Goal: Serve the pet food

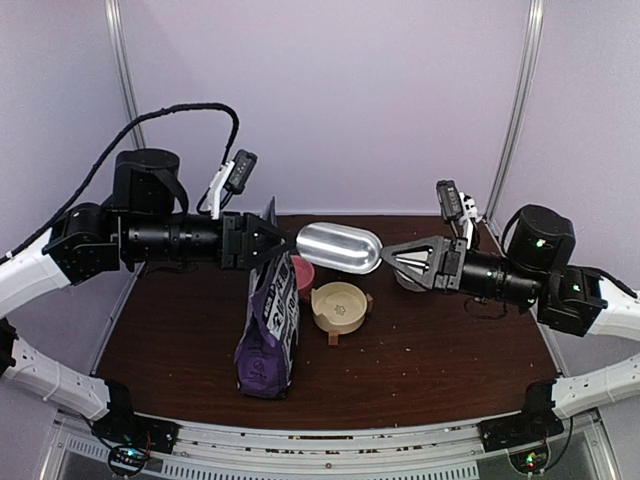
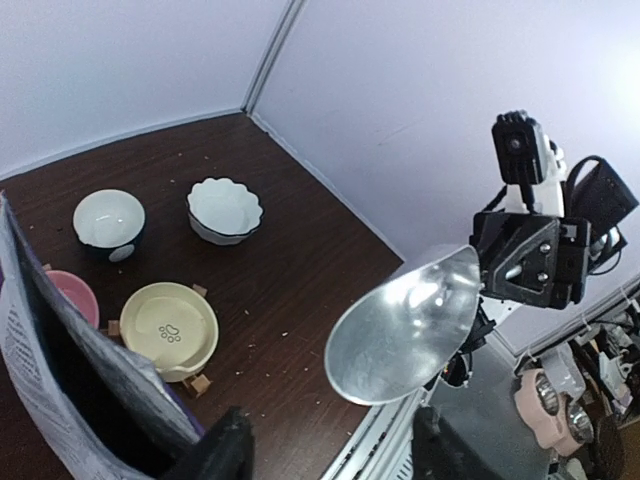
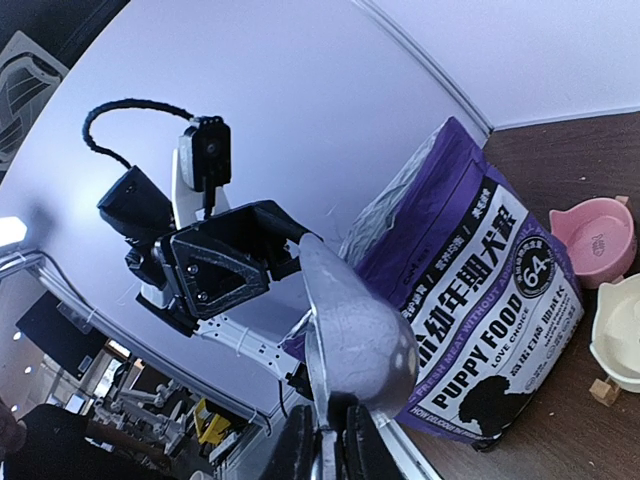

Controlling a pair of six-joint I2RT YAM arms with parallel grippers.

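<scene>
Right gripper (image 3: 325,440) is closest to the lens in its wrist view, clamped shut on the thin handle of the silver scoop (image 3: 350,330). The scoop hangs high over the worktop (image 1: 450,340), its long axis running side to side, handle towards the right arm, open mouth towards the left. Its bowl looks bare.

Left gripper (image 1: 288,243) sits just beside the scoop's mouth with jaws spread and nothing between them. Both arms reach level towards each other.

No pet food is in sight. It is probably inside the purple puppy food bag (image 1: 270,330), which stands upright below the left gripper. The bag's mouth is down and left of the scoop, so the scoop must tip that way. The yellow paw-print bowl (image 1: 338,305) waits just right of the bag.
</scene>
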